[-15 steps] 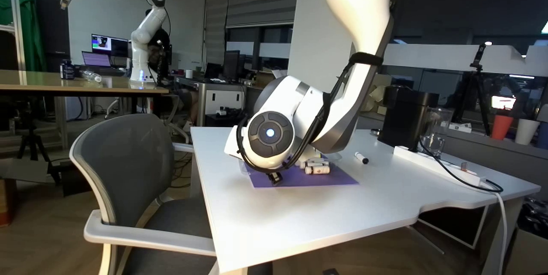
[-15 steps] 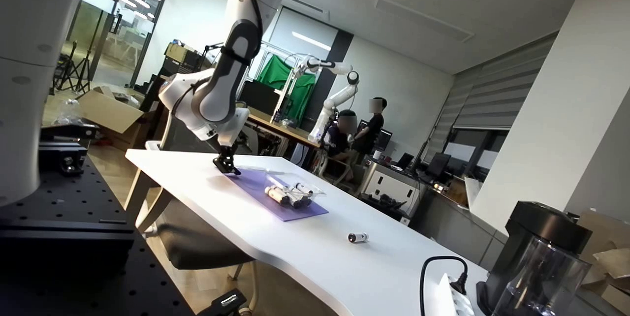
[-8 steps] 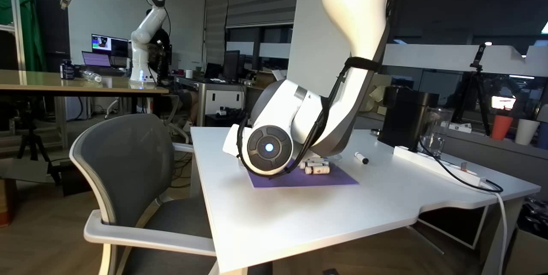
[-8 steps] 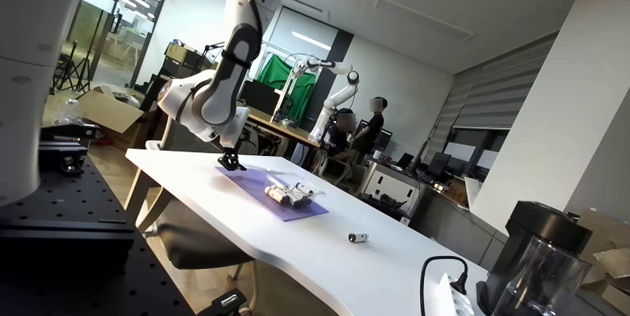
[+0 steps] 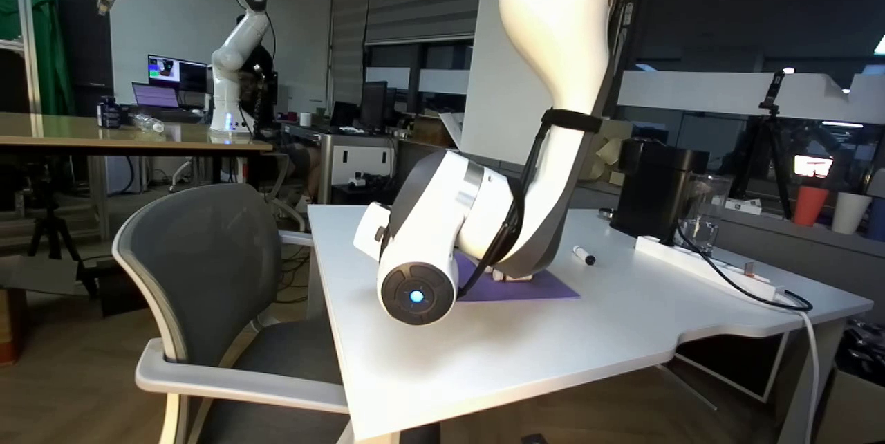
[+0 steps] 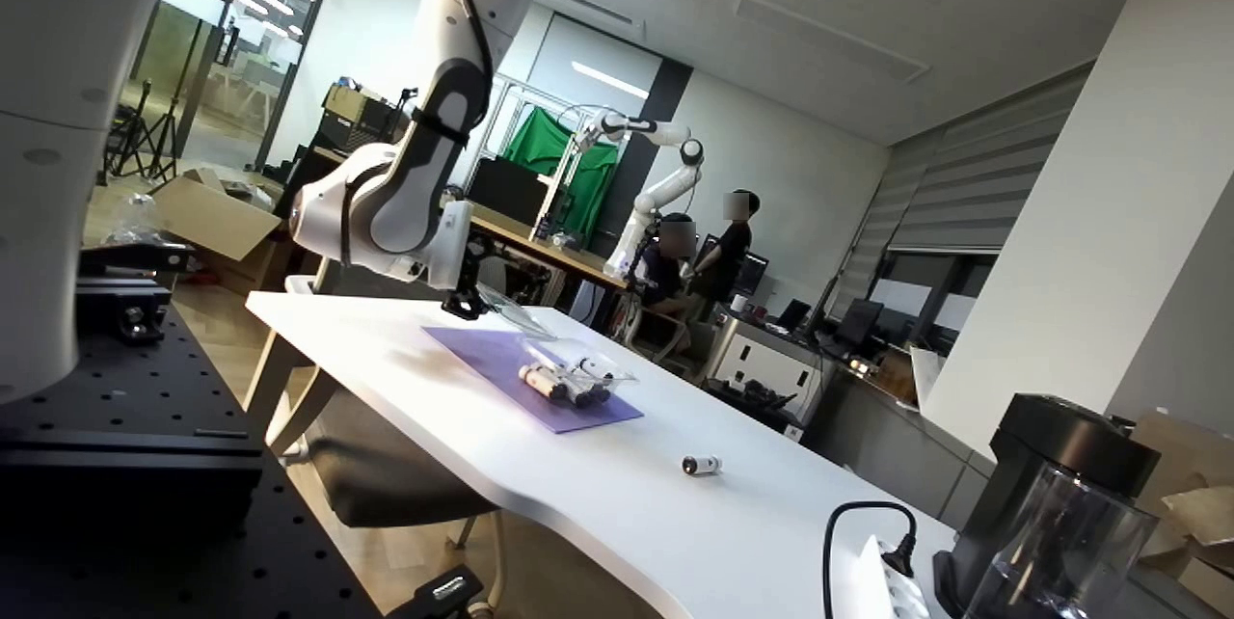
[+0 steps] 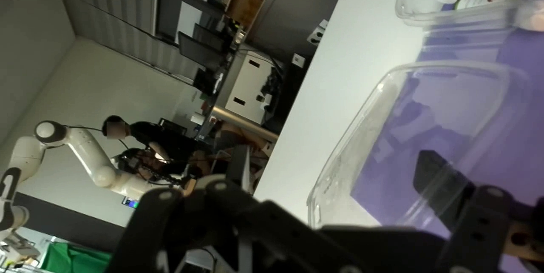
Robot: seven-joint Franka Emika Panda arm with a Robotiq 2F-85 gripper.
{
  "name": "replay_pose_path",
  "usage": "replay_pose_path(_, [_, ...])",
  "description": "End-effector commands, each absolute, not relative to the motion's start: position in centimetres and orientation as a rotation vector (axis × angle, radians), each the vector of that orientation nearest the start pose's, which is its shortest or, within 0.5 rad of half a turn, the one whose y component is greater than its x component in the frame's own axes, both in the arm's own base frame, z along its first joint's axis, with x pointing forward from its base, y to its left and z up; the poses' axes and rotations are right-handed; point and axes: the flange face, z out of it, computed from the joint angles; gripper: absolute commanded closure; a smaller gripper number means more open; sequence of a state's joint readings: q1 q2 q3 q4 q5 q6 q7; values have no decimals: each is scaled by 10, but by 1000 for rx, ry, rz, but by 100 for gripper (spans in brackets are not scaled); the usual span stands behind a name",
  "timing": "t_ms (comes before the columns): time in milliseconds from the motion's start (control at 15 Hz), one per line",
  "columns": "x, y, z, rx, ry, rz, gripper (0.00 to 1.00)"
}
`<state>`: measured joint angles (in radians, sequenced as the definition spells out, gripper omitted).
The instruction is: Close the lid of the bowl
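The bowl is a clear plastic container holding several small white bottles; its rim shows at the top right of the wrist view. Its clear lid is tilted, its outer edge raised off the purple sheet beside my gripper. In the wrist view the lid fills the centre right. My gripper is open, its fingers wide apart, one black finger seen through the lid and the other on the lid's outer side. In an exterior view the arm hides the gripper, lid and most of the bottles.
A purple sheet lies under the bowl on the white table. A single white bottle lies on the table. A black machine and a white power strip stand at one side. A chair stands at the table's edge.
My gripper has risen and moved slightly toward the bowl, with the wrist tilting. The lid's outer edge has lifted from nearly flat to a tilt.
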<state>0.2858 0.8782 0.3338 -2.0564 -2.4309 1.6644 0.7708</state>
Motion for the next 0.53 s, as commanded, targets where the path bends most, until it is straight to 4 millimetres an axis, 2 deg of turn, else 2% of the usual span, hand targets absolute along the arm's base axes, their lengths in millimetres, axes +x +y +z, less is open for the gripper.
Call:
replay_pose_path(0, [486,269,47,982,1217,753,0])
replay_pose_path(267, [497,257,61,944,1150,719,0])
replay_pose_path(467, [506,250,80,929,1093,695,0])
